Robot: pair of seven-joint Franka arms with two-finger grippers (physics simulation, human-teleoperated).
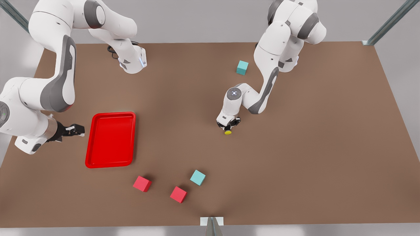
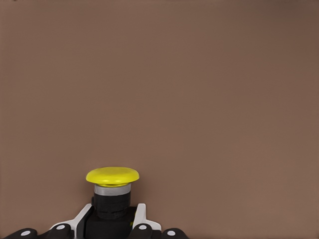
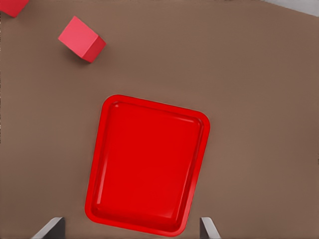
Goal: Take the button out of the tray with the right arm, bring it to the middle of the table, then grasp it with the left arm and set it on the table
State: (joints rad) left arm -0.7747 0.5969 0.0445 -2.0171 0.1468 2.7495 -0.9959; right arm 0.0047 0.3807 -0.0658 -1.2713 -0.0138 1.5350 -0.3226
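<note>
In the front view, going left to right: the right gripper (image 1: 77,130) hangs at 9 o'clock of the tray (image 1: 110,140), just beside its rim and above the table (image 1: 328,147). Its fingers (image 3: 50,229) are spread apart, with nothing between them. In the right wrist view the tray lies below the spread fingertips, and a red cube (image 3: 82,39) sits apart from the tray's far rim.

At 5 o'clock of the tray, near the table's front edge, stand two red cubes (image 1: 142,183) (image 1: 178,194), apart from each other. A teal cube (image 1: 198,177) sits at 2 o'clock of the second red one, just beside it.

Near the middle of the table, the left gripper (image 1: 228,125) points down, its fingers (image 2: 141,219) clamped on the dark body of the button (image 1: 228,132). The yellow cap pokes out past the fingertips, toward 6 o'clock of the gripper. In the left wrist view the button (image 2: 112,191) sits between the two fingers with its cap clear of them, bare table beyond. Whether the button touches the table I cannot tell.

A second teal cube (image 1: 242,67) rests at 12 o'clock of the left gripper, well apart, close beside the left arm's upper links.
</note>
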